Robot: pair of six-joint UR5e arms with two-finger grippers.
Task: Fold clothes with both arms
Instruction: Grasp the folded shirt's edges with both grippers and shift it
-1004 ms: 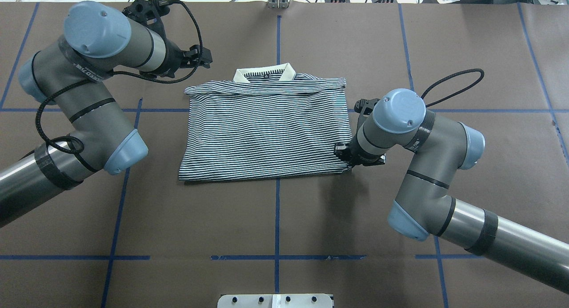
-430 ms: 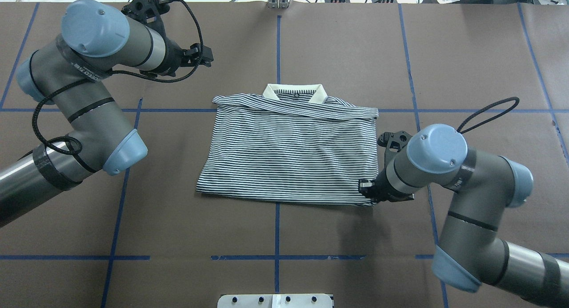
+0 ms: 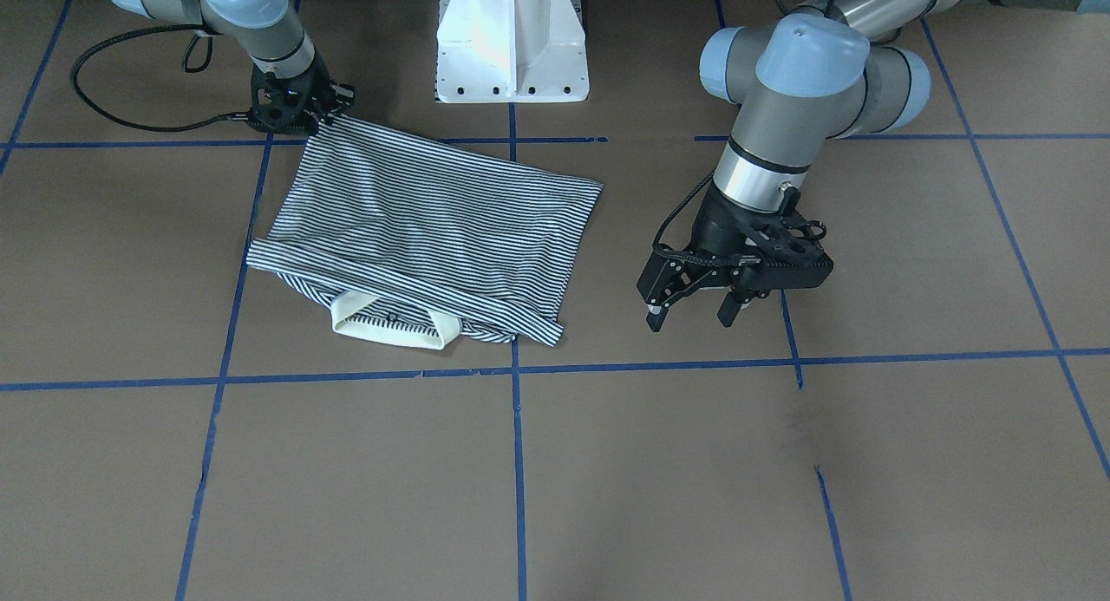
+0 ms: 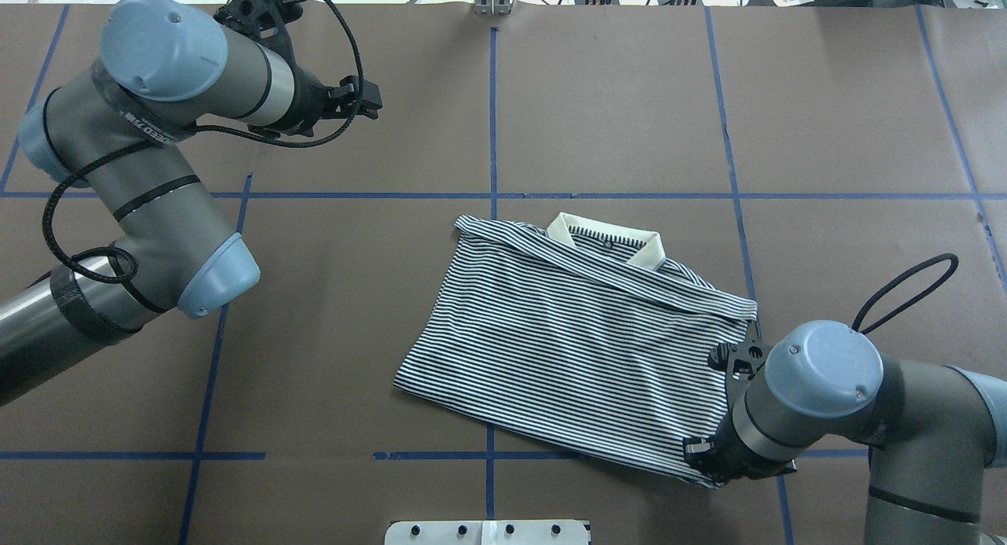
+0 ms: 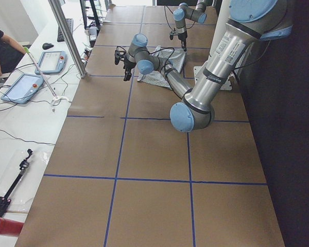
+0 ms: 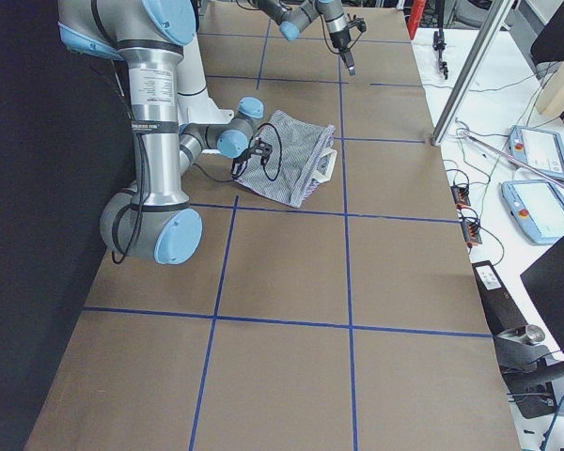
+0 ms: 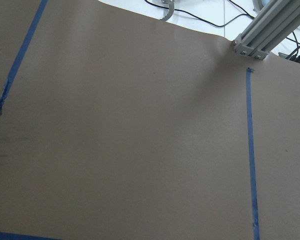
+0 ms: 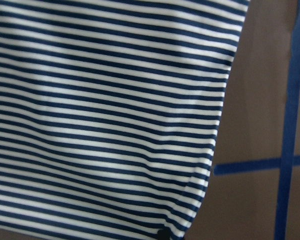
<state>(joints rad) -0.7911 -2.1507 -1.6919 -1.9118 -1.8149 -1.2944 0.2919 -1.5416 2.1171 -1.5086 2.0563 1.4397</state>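
First, the front-facing view: the polo shirt (image 3: 416,228) lies folded on the brown tabletop (image 3: 867,462), just out from the white pedestal base (image 3: 512,42) and shifted to the robot's right of it. Its cream collar (image 3: 395,328) sits on the edge farthest from the base. The right pincer (image 3: 299,107) is clamped on the shirt corner nearest the base, and the cloth rises a little toward it. The left pincer (image 3: 691,319) hangs over bare tabletop on the other side of the base, farther out, with its fingers spread and nothing between them.

From overhead, the shirt (image 4: 574,348) lies askew beyond the base (image 4: 488,532) and to its right. The collar (image 4: 606,238) is on the far edge. The right pincer (image 4: 708,462) pinches the hem corner closest to the base, and the left pincer (image 4: 370,104) is far out to the base's left.

In the exterior left view the shirt (image 5: 157,80) shows only partly behind the near arm. The pincers are too small there to judge.

In the exterior right view the shirt (image 6: 291,160) lies just out from the base, with the right pincer (image 6: 254,155) at its near corner.

The left wrist camera shows only bare tabletop, blue tape lines (image 7: 250,150) and an aluminium post (image 7: 275,25).

The right wrist camera is filled with navy-and-white stripes (image 8: 105,115) up to the shirt's edge.
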